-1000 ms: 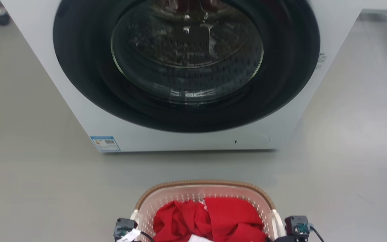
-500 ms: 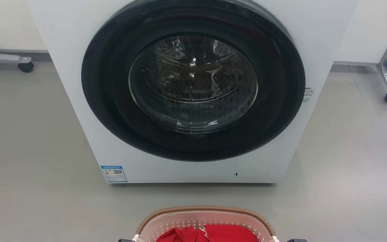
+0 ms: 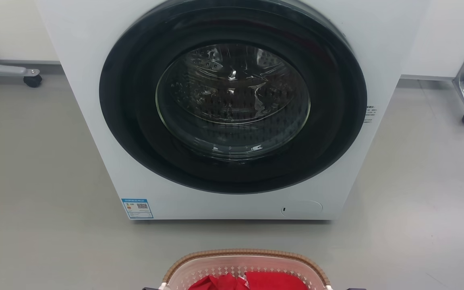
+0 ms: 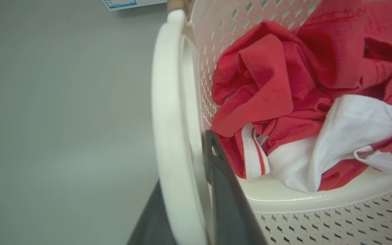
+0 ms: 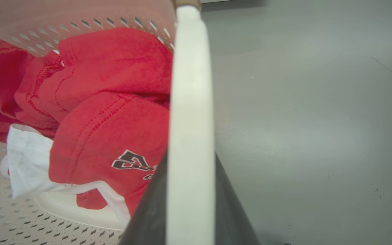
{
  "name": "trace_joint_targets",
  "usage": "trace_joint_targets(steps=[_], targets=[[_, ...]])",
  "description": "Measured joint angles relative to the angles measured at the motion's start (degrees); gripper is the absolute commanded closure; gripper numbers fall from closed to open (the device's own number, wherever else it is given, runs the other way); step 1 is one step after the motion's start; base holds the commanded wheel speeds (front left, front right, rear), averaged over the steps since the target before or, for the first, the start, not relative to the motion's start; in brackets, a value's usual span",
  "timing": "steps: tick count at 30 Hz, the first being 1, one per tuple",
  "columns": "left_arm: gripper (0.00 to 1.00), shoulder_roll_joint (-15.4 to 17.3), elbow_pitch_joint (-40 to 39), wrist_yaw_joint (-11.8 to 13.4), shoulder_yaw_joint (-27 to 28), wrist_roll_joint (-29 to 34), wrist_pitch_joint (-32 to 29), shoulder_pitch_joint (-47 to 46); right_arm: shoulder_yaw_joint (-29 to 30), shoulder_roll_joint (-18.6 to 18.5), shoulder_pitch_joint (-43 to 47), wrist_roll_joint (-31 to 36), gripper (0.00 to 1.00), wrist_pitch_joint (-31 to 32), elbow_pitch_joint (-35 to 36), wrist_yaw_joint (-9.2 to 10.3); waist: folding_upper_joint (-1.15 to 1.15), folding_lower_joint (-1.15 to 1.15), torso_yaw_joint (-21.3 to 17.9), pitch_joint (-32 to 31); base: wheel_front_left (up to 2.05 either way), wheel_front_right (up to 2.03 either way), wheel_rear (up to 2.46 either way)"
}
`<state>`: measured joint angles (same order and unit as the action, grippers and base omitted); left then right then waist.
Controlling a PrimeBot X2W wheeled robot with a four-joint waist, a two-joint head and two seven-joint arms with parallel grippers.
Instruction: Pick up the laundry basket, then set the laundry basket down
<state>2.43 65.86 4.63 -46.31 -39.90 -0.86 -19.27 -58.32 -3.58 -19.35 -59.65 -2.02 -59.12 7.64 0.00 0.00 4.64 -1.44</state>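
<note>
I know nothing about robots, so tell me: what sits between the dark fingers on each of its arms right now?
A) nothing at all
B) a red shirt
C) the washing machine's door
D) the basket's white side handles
D: the left fingers flank one white handle of the laundry basket, the right fingers flank the other handle, and the red clothes lie loose inside.

laundry basket: cream-pink, diamond perforations
rim: brown woven look
handle: white
clothes: red, some white, black logo
washer: white, black door ring
floor: grey
my left fingers: dark grey
</note>
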Motion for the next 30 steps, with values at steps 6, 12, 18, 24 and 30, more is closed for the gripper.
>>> trace_joint_targets(steps=[6, 12, 18, 24, 30], targets=[[1.00, 0.01, -0.01, 0.23, -0.34, -0.37, -0.01, 0.00, -0.62, -0.01, -0.07, -1.02, 1.00, -0.05, -0.11, 0.00, 0.01, 0.00, -0.11, 0.18, 0.00, 0.00, 0.00], [1.00, 0.07, 0.00, 0.25, -0.59, -0.47, -0.01, -0.01, -1.36, -0.04, -0.12, -1.83, 1.00, -0.15, -0.14, 0.00, 0.01, 0.00, -0.14, 0.38, 0.00, 0.00, 0.00], [1.00, 0.09, 0.00, 0.40, -0.90, -1.89, 0.00, -0.01, -1.99, -0.07, -0.16, -2.26, 1.00, -0.56, -0.16, 0.00, 0.01, 0.00, -0.21, 0.71, 0.00, 0.00, 0.00], [1.00, 0.11, -0.09, 0.41, -1.27, -2.00, 0.02, -0.01, -2.49, -0.10, -0.27, -2.63, 1.00, -0.66, -0.36, 0.00, 0.01, 0.00, -0.27, 1.08, 0.00, 0.00, 0.00], [1.00, 0.26, -0.31, 0.76, -1.41, -2.26, 0.56, -0.34, -3.10, -0.14, -1.62, -2.93, 1.00, -1.11, -0.52, 0.00, 0.01, 0.00, -0.39, 2.34, 0.00, 0.00, 0.00]])
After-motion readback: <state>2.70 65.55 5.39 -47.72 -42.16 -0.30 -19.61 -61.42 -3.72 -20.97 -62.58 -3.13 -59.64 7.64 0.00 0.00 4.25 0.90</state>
